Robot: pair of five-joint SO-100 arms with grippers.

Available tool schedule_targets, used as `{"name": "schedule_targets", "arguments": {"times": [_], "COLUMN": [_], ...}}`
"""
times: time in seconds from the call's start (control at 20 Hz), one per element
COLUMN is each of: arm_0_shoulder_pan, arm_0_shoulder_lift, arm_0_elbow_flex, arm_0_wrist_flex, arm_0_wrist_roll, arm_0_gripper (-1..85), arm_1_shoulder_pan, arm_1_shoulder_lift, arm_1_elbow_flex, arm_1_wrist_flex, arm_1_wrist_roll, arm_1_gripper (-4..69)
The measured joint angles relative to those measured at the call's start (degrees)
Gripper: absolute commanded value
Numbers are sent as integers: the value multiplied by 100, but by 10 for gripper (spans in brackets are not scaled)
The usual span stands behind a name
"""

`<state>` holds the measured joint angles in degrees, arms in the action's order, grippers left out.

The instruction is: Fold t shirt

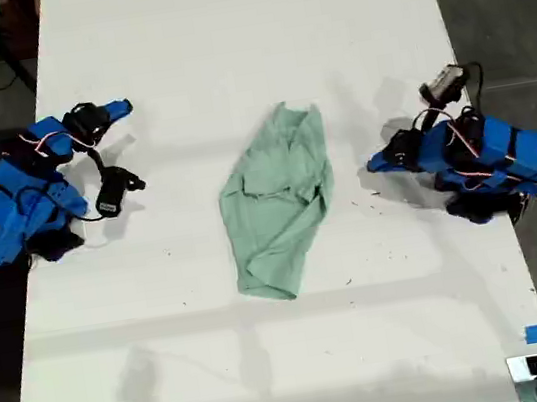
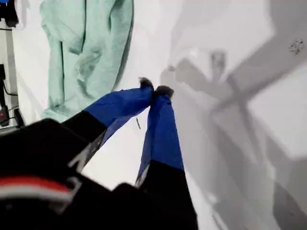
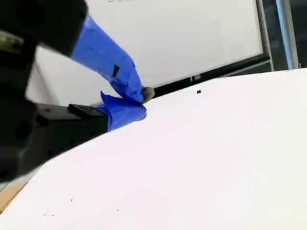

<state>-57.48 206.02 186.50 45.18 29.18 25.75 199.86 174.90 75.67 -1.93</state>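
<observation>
**Lying crumpled: shirt at table centre, both arms withdrawn**

The t shirt (image 1: 280, 202) is shown bunched and wrinkled at the middle of the white table (image 1: 222, 26), touched by neither arm. My first gripper (image 2: 154, 88), at the exterior view's right, is seen clenched on nothing, near the shirt. My second gripper (image 3: 142, 101), at the exterior view's left, is likewise closed and empty, well apart from the shirt.

Both arms folded low. My first tool (image 2: 154, 89) sits at the exterior view's right (image 1: 376, 164), its blue jaws pressed together at their dark tips, holding nothing, just above the surface. My second tool (image 3: 143, 101) is at the exterior view's left (image 1: 119, 109), its jaws drawn together at the tips, also holding nothing.
</observation>
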Motion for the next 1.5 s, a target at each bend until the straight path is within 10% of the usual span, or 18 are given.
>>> {"name": "schedule_targets", "arguments": {"times": [0.45, 0.75, 0.85, 1.0, 1.2, 1.5], "arm_0_shoulder_pan": [272, 2232, 2821, 3850, 4562, 4755], "arm_0_shoulder_lift": [9, -308, -1415, -4518, -9747, -12498], "arm_0_elbow_flex": [0, -589, -1397, -3533, -7629, -9404], "arm_0_wrist_flex": [-79, 246, 466, 712, 2162, 2382], "arm_0_wrist_roll": [9, -1397, -1775, -2276, -2531, -2953], "arm_0_gripper": [-2, -3, 4, 299, 303, 297], "arm_1_shoulder_pan": [-79, -79, -79, -79, -79, -79], "arm_1_shoulder_lift": [0, 0, 0, 0, 0, 0], "arm_1_elbow_flex": [0, 0, 0, 0, 0, 0], "arm_1_wrist_flex": [0, 0, 0, 0, 0, 0], "arm_1_wrist_roll": [9, 9, 9, 9, 9, 9], "arm_1_gripper": [19, 19, 19, 19, 18, 18]}}
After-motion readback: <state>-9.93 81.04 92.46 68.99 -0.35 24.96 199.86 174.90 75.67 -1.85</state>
